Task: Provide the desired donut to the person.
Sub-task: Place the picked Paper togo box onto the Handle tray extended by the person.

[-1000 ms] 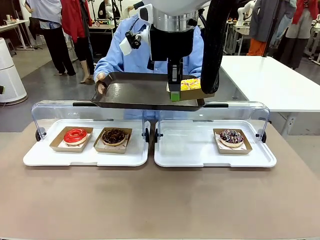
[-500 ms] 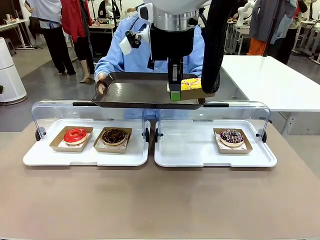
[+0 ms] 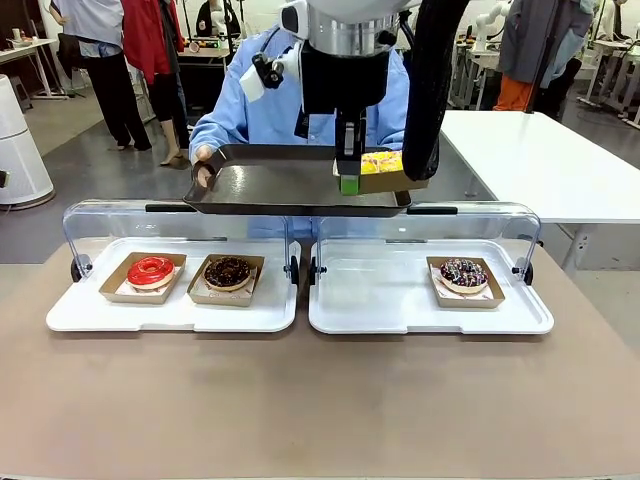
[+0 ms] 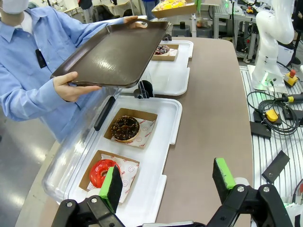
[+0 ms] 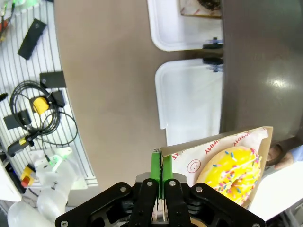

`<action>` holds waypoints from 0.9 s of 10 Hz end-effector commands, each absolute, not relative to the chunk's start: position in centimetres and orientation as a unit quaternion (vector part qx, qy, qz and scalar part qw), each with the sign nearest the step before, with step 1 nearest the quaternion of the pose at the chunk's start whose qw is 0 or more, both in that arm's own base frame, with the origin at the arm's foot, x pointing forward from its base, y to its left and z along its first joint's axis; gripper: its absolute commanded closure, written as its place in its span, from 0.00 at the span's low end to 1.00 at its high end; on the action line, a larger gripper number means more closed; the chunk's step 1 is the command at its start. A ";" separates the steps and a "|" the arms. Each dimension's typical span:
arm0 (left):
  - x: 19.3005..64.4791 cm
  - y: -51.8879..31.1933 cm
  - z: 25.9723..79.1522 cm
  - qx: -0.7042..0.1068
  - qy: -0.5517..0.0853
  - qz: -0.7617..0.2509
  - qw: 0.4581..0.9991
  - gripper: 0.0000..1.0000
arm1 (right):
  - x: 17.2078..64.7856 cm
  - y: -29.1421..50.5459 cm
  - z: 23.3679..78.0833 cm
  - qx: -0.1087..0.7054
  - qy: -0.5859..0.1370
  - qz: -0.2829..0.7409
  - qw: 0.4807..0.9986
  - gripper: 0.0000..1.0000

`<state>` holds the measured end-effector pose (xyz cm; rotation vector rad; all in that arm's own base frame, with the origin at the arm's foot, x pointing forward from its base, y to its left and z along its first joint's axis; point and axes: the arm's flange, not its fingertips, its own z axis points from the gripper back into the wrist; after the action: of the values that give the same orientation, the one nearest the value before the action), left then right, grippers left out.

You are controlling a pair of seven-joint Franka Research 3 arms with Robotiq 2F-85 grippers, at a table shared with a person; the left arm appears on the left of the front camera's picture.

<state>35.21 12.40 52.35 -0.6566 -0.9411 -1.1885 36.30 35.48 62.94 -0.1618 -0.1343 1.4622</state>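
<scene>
The person (image 3: pixel 250 100) in a light blue shirt holds a dark brown tray (image 3: pixel 280 188) out over the display covers with both hands. My right gripper (image 3: pixel 348 170) is shut on the edge of a cardboard tray holding a yellow sprinkled donut (image 3: pixel 381 163), just above the dark tray's right end. In the right wrist view the gripper (image 5: pixel 159 163) pinches the cardboard rim and the yellow donut (image 5: pixel 232 170) sits to the right. My left gripper (image 4: pixel 166 177) stands open above the table near the left white tray (image 4: pixel 161 156), nothing between its fingers.
The left white tray (image 3: pixel 170 315) holds a red glazed donut (image 3: pixel 150 270) and a chocolate donut (image 3: pixel 228 271). The right white tray (image 3: pixel 380 300) holds a chocolate sprinkled donut (image 3: pixel 463 273). Clear lids stand raised behind both trays. The near table is bare brown.
My right gripper has risen slightly with the yellow donut's cardboard tray. The person's tray and the left arm stay put.
</scene>
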 end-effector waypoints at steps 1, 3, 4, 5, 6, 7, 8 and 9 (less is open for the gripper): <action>35.2 12.5 52.5 -0.294 -0.423 -0.529 0.674 0.00 | 39.7 35.3 63.9 -0.080 -0.088 0.660 0.742 0.98; 35.2 12.5 52.5 -0.294 -0.423 -0.529 0.674 0.00 | 44.6 34.5 64.0 -0.049 -0.112 0.661 0.741 0.98; 35.2 12.5 52.5 -0.294 -0.423 -0.529 0.674 0.00 | 46.7 34.4 64.0 -0.026 -0.124 0.678 0.724 0.98; 35.2 12.5 52.5 -0.294 -0.423 -0.529 0.674 0.00 | 48.2 34.2 63.8 -0.009 -0.129 0.691 0.711 0.98; 35.2 12.5 52.5 -0.294 -0.423 -0.529 0.674 0.00 | 49.6 34.1 63.5 -0.011 -0.130 0.686 0.716 0.98; 35.2 12.5 52.5 -0.294 -0.423 -0.529 0.674 0.00 | 51.3 33.8 63.3 -0.006 -0.133 0.681 0.720 0.98; 35.2 12.5 52.5 -0.294 -0.423 -0.529 0.674 0.00 | 52.2 33.4 62.7 -0.004 -0.130 0.674 0.727 0.98; 35.2 12.5 52.5 -0.294 -0.423 -0.529 0.674 0.00 | 52.6 33.0 61.9 0.001 -0.121 0.668 0.734 0.98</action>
<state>35.21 12.41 52.36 -0.6567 -0.9410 -1.1884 52.34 33.16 61.81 -0.0375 -0.2763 1.4800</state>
